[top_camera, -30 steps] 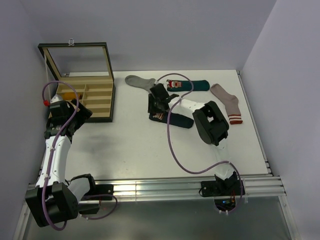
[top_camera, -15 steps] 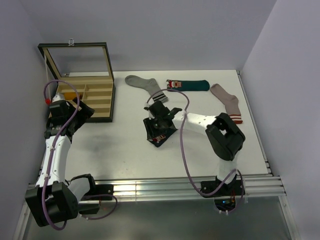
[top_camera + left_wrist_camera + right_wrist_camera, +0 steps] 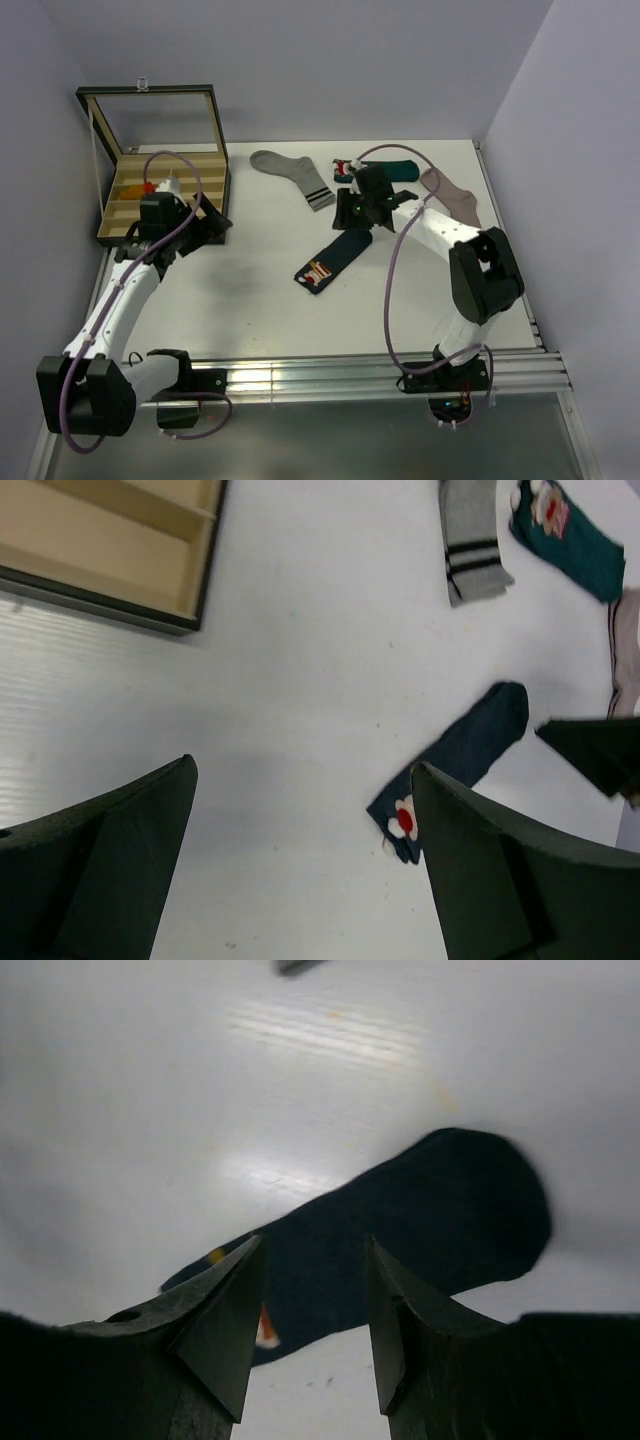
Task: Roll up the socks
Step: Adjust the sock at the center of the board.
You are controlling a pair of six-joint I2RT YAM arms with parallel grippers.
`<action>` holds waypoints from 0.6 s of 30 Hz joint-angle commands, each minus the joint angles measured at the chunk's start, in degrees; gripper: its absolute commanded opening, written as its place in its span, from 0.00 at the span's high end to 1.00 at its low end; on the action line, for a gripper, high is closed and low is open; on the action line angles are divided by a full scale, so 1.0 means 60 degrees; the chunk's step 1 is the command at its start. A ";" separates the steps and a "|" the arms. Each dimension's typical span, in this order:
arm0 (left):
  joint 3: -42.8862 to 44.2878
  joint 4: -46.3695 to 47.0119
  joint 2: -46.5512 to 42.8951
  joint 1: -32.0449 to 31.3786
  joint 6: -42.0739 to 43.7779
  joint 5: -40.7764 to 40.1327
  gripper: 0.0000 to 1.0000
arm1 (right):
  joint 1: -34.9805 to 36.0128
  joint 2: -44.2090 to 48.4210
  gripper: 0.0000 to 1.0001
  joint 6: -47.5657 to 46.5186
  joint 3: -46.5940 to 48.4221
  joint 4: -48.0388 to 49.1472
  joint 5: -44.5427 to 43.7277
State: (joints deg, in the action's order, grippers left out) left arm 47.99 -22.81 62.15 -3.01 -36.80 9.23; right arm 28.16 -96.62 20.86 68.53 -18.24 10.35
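The navy sock (image 3: pixel 330 260) lies flat and diagonal mid-table, its red-white figure at the near-left end; it also shows in the left wrist view (image 3: pixel 465 750) and the right wrist view (image 3: pixel 420 1220). My right gripper (image 3: pixel 348 213) (image 3: pixel 314 1242) is open and empty just above the sock's toe end. My left gripper (image 3: pixel 212 226) (image 3: pixel 302 770) is open and empty by the box's near right corner, left of the sock. The dark teal sock (image 3: pixel 392 171) (image 3: pixel 565 530) lies at the back, partly hidden by the right arm. The mustard-orange sock is in the box.
An open wooden box (image 3: pixel 215 190) (image 3: pixel 110 550) with compartments stands at the back left. A grey striped sock (image 3: pixel 295 172) (image 3: pixel 472 535) lies at the back. A pinkish-beige sock (image 3: pixel 455 200) lies at the back right. Walls enclose the table.
My right gripper pulled the bunched navy sock, let it go laid out flat, and moved back right to its toe end. My left arm swung right from the box's left side to its near right corner.
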 commanded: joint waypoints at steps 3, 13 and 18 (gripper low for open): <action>0.0513 0.0345 0.0481 -0.0919 0.0273 0.0380 0.05 | -0.0694 -0.1400 0.49 -0.0049 0.0660 0.0228 -0.0289; 0.0630 0.0139 0.0671 -0.1316 0.0522 0.0512 0.02 | -0.1485 -0.2939 0.50 0.0405 0.1394 -0.0592 -0.1501; 0.0762 0.0081 0.1037 -0.1345 0.0347 0.0512 0.01 | -0.1924 -0.3043 0.50 0.0259 0.1761 -0.0681 -0.1666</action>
State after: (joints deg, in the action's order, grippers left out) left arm 50.11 -22.94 67.24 -10.76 -35.14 11.25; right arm 18.39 -114.08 22.90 77.06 -20.16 4.01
